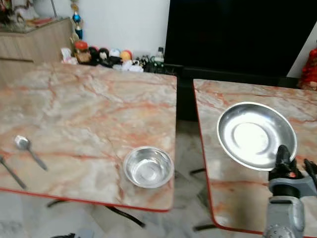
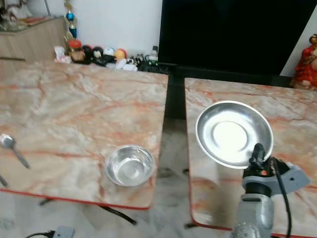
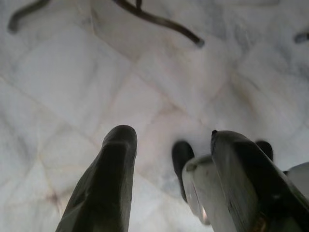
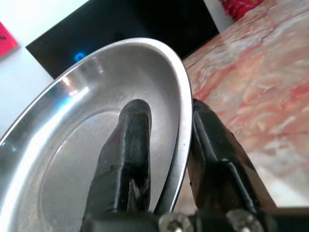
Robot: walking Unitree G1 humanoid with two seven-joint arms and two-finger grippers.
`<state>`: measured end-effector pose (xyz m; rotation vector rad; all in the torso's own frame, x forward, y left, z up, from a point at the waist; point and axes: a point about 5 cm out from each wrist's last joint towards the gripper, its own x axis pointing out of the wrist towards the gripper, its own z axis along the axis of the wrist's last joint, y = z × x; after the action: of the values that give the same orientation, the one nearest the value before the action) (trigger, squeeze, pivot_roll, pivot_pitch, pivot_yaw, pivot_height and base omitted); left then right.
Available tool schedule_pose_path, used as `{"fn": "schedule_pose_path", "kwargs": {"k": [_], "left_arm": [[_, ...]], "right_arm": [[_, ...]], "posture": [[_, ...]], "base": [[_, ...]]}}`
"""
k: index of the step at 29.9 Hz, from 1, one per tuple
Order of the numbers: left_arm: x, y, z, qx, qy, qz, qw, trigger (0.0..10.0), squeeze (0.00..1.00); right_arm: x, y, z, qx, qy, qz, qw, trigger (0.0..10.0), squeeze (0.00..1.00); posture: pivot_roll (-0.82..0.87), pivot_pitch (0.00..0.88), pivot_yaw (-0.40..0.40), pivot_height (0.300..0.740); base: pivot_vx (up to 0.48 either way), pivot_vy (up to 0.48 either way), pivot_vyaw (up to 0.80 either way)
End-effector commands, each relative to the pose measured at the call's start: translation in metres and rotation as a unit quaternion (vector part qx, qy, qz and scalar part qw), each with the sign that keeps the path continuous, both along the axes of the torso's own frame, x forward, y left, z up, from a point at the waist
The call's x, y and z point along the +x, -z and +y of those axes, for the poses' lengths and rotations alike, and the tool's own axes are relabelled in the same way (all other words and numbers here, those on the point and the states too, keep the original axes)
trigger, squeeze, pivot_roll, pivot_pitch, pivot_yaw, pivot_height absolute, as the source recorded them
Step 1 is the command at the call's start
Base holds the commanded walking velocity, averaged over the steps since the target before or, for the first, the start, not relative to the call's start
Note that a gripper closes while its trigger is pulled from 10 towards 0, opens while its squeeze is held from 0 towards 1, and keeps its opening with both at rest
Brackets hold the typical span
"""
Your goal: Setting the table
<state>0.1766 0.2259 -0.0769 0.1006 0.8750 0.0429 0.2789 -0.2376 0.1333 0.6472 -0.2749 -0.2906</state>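
The right gripper pinches the steel plate at its rim, fingers closed. Thin, rigid, slippery metal: rim grip suits. Left gripper hangs open.

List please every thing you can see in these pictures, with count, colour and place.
plate: 1, silver, tilted above the right table, rim pinched by the right gripper
bowl: 1, silver, near front right corner of the left table
spoon: 1, silver, left table, far left
tables: 2, pink marble with red edge, side by side, gap between
small figures: several, mixed colours, by the back wall
right gripper: 1, black fingers, shut on the plate rim
left gripper: 1, black fingers, open, above the floor
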Motion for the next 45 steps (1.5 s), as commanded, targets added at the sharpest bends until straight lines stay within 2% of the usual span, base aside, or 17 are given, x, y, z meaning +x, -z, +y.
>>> {"fn": "schedule_pose_path", "kwargs": {"k": [1, 15, 21, 22, 27, 31, 39, 45], "left_arm": [[-0.001, 0.002, -0.004, -0.004, 0.003, 0.004, 1.0, 10.0, 0.0], [0.0, 0.001, -0.002, -0.002, -0.003, 0.002, 1.0, 10.0, 0.0], [-0.002, 0.002, -0.003, -0.001, -0.002, 0.005, 1.0, 10.0, 0.0], [-0.002, 0.002, -0.003, 0.002, -0.003, 0.008, 1.0, 10.0, 0.0], [-0.003, 0.002, -0.002, 0.004, -0.002, 0.011, 1.0, 10.0, 0.0], [-0.002, 0.002, 0.0, 0.007, -0.004, 0.009, 1.0, 10.0, 0.0], [-0.003, 0.002, 0.0, 0.008, 0.0, 0.011, 1.0, 10.0, 0.0], [-0.003, 0.002, -0.001, 0.007, -0.001, 0.01, 1.0, 10.0, 0.0]], "right_arm": [[-0.003, -0.006, -0.009, -0.006, 0.02, -0.009, 1.0, 10.0, 0.0], [-0.006, -0.001, -0.002, 0.009, 0.03, 0.002, 1.0, 10.0, 0.0], [-0.018, 0.004, -0.008, 0.011, 0.057, 0.015, 0.998, 10.0, 0.0], [-0.027, 0.008, -0.013, 0.01, 0.079, 0.03, 0.996, 10.0, 0.0], [-0.044, 0.019, -0.022, 0.016, 0.126, 0.064, 0.99, 10.0, 0.0], [-0.055, 0.025, -0.023, 0.024, 0.141, 0.084, 0.986, 10.0, 0.0], [-0.068, 0.033, -0.019, 0.037, 0.155, 0.114, 0.981, 10.0, 0.0], [-0.075, 0.042, -0.027, 0.044, 0.178, 0.147, 0.972, 10.0, 0.0]], "posture": [[-0.02, 0.036, -0.053, 0.74], [-0.03, 0.066, -0.053, 0.74], [-0.04, 0.071, -0.052, 0.74], [-0.05, 0.074, -0.052, 0.74], [-0.05, 0.076, -0.052, 0.74], [-0.05, 0.075, -0.052, 0.74], [-0.06, 0.077, -0.054, 0.74], [-0.06, 0.07, -0.063, 0.74]], "base": [[0.0, -0.416, 0.0], [0.0, -0.414, 0.0], [0.0, -0.412, 0.0], [0.0, 0.0, 0.0], [0.0, 0.0, 0.0], [0.0, 0.0, 0.0], [0.0, 0.0, 0.0], [0.0, 0.0, 0.0]]}}
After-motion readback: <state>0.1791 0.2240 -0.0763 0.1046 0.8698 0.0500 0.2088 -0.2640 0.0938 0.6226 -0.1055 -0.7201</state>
